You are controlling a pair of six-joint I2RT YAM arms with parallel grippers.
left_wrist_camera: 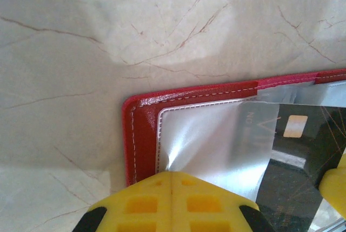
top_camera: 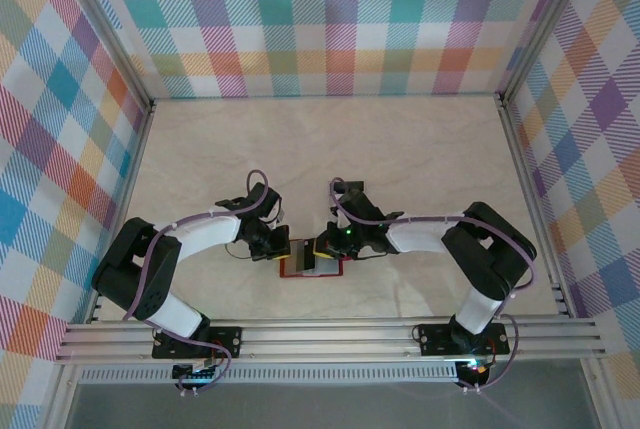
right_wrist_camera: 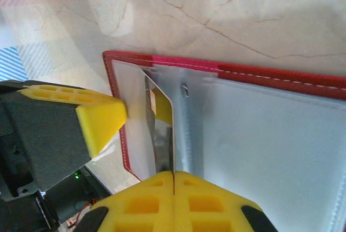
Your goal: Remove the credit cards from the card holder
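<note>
Yellow fingertips of the right gripper (right_wrist_camera: 174, 177) sit closest to me, jaws pinched together on a dark credit card (right_wrist_camera: 161, 126) that stands up out of the red card holder (right_wrist_camera: 281, 75). I see the left gripper (left_wrist_camera: 170, 178) with jaws closed on its clear pocket (left_wrist_camera: 216, 140); the holder lies open on the table (left_wrist_camera: 65, 53).

The card holder (left_wrist_camera: 141, 129) is red with white stitching and silvery-grey pockets; the credit card (left_wrist_camera: 308, 151) inside it is black with a gold chip. The counter (left_wrist_camera: 81, 53) is cream, veined brown.
</note>
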